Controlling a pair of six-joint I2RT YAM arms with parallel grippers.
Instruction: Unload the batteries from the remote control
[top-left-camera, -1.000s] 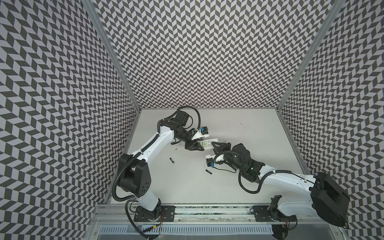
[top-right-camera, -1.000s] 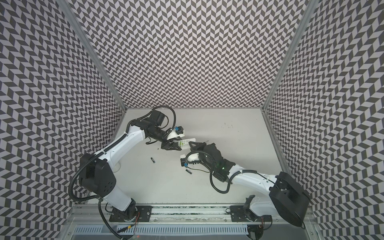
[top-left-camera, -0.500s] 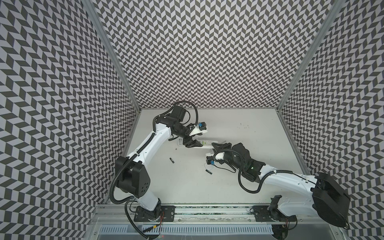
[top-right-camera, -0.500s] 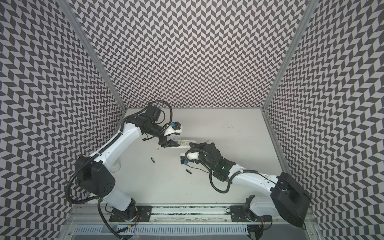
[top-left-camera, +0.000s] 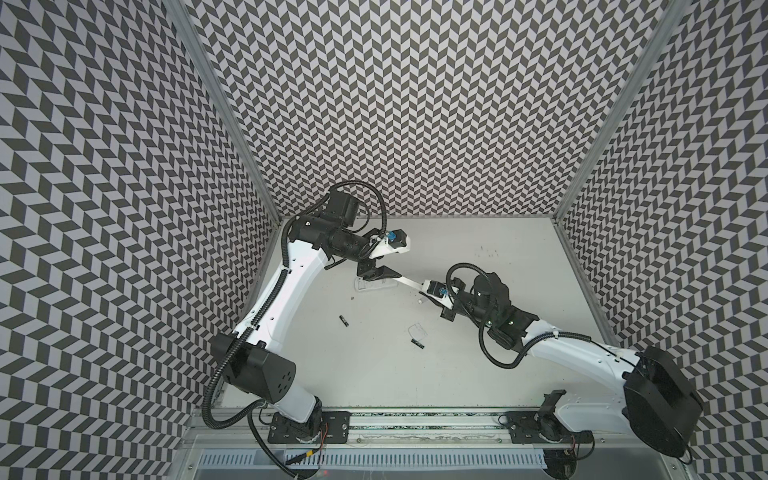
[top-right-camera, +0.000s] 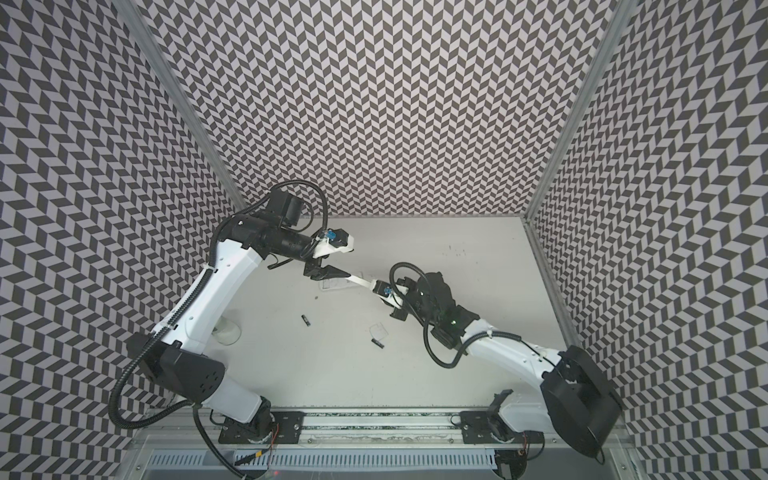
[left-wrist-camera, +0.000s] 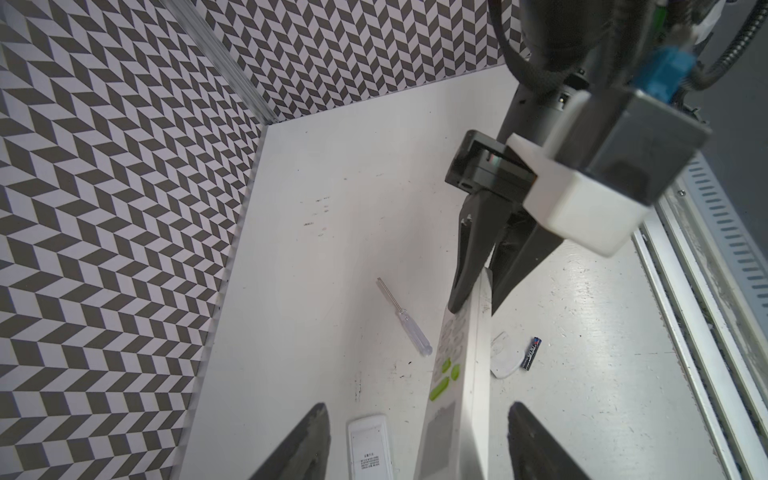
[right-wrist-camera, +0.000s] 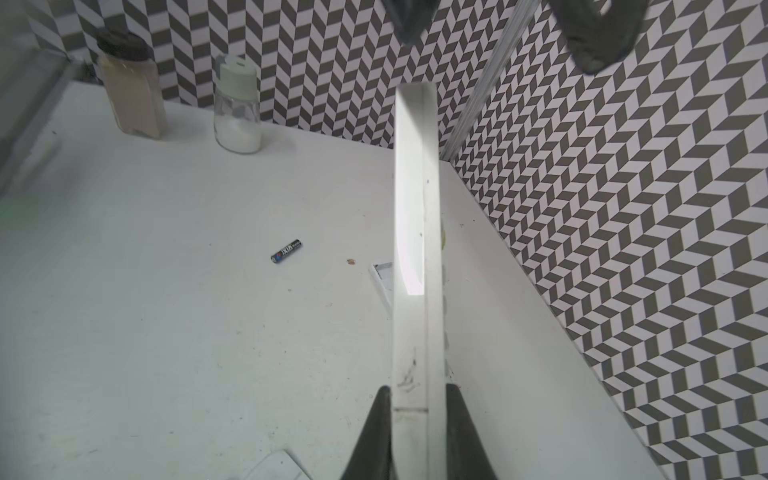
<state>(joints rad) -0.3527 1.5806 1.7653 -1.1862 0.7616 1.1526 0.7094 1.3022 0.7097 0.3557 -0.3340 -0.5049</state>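
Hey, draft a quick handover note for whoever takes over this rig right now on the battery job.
Right end effector: shut on the white remote, held on edge.
Left end effector: open, fingers either side of that remote's far end, not gripping.
Done: a black battery and a second black battery lie on the table, a battery cover beside the second.
Left: no yellow cells visible; check the held remote and the other remote lying on the table.

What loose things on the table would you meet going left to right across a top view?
Black battery, white remote lying flat, second black battery; small cover overlaps that battery, so skipped.
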